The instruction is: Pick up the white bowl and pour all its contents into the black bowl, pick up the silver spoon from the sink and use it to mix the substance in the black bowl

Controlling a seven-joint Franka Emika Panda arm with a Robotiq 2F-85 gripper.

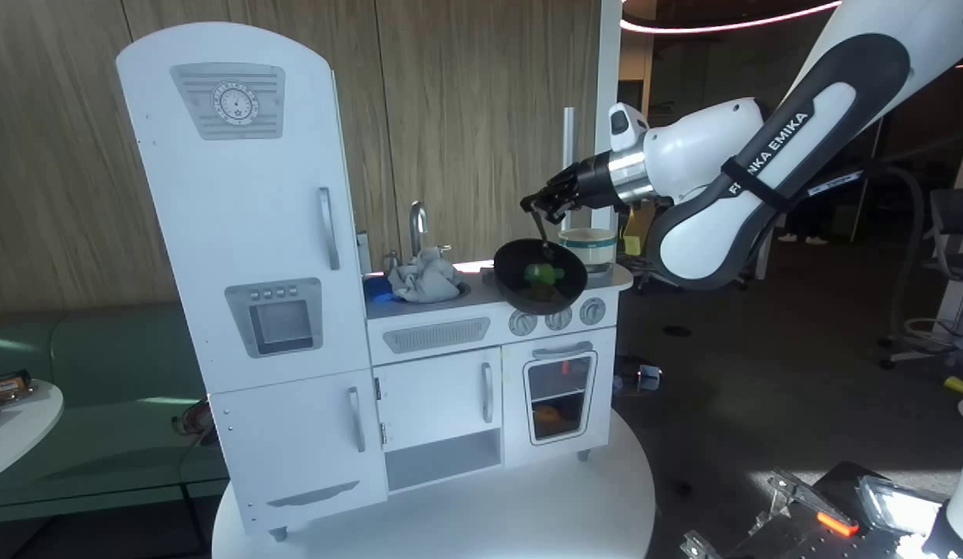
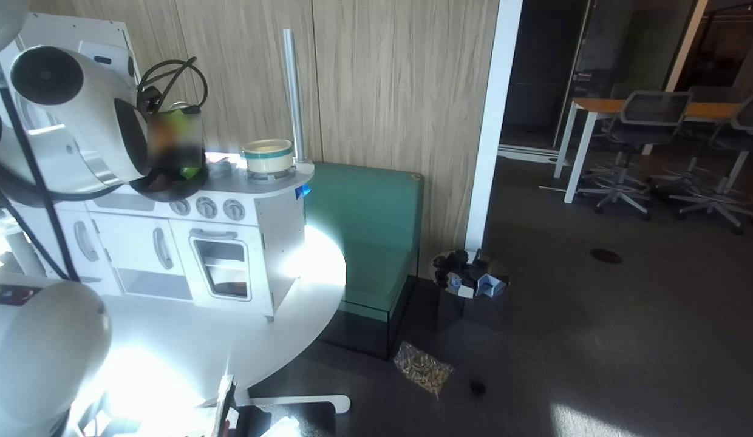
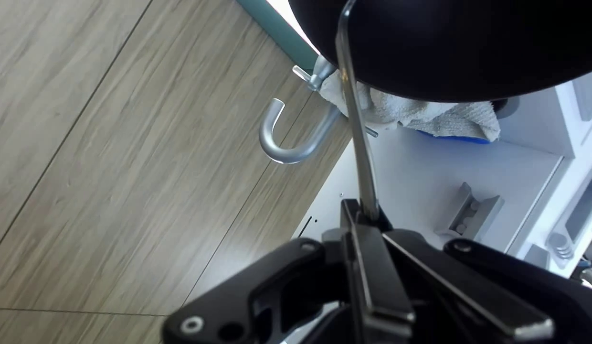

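Note:
My gripper is shut on the handle of the silver spoon, which runs out from the fingertips in the wrist view. In an exterior view the spoon points down into the glossy black bowl; whether its tip touches the contents I cannot tell. Green and brownish pieces lie in that bowl, which looks tilted toward its open front side. The white bowl, with a teal band, stands upright on the stove at the right end in both exterior views. A crumpled cloth covers most of the sink.
A grey-white cloth and a blue item lie around the curved tap. The tall toy fridge rises left of the worktop. A thin upright post stands behind the white bowl.

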